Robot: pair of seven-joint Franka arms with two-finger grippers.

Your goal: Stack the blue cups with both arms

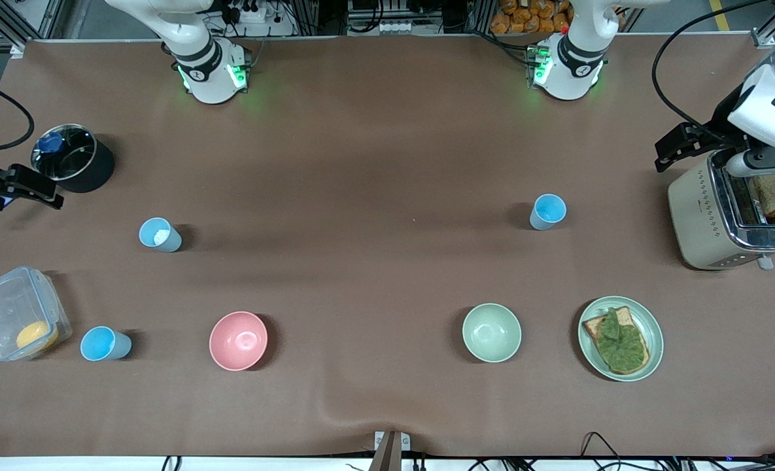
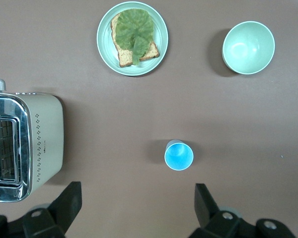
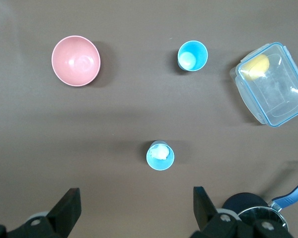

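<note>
Toast slot's contents (image 1: 773, 194) front-view only

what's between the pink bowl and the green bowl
Nothing: the front view shows only bare brown table between the pink bowl and the pale green bowl. All three blue cups stand elsewhere.

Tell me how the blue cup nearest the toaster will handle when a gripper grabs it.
The blue cup looks small, thin-walled and empty, so probably light. It stands upright on a narrow base, so a sideways nudge may tip it. Its tapered, smooth wall could slip through the fingers.
</note>
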